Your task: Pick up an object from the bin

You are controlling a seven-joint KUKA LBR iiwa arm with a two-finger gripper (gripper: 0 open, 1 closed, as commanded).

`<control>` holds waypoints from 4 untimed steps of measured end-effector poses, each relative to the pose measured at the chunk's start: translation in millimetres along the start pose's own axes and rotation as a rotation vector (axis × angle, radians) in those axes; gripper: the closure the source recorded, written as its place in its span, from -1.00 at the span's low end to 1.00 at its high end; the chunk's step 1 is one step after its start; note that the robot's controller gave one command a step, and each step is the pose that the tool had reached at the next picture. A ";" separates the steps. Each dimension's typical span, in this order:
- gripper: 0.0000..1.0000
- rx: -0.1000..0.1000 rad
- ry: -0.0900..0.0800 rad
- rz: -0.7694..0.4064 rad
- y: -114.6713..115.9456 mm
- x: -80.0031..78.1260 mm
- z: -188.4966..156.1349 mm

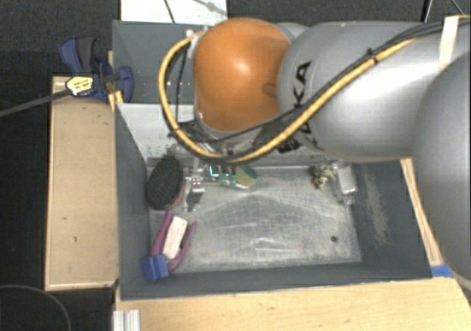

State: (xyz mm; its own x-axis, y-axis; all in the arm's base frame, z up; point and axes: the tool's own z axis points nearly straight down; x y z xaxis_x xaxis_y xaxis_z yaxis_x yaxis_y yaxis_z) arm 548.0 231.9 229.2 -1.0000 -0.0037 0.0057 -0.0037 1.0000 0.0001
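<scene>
Gripper (215,173): low at the back-left of the bin, under my orange wrist cover (239,72); open or clenched, I cannot tell.
Nearest thing: small green-and-tan piece (240,178), just beside it.
Risk: my descent may knock that piece aside or nudge the black oval pad (163,182).
Bin (383,204): also holds a purple-and-white tool (169,240) and a small metal part (333,176).

I have one camera - high over the grey metal bin (280,226), looking down from slightly to one side, close enough that the arm (368,87) entering from the view's right crowds the top.
</scene>
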 end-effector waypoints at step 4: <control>-1.00 -0.008 -0.016 0.498 -140.3 2.0 155.7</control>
State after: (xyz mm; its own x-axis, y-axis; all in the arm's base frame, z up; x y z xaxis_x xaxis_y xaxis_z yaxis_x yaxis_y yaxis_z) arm 545.6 91.6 73.5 -0.8802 0.4745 -0.0088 0.4745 0.8802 0.0088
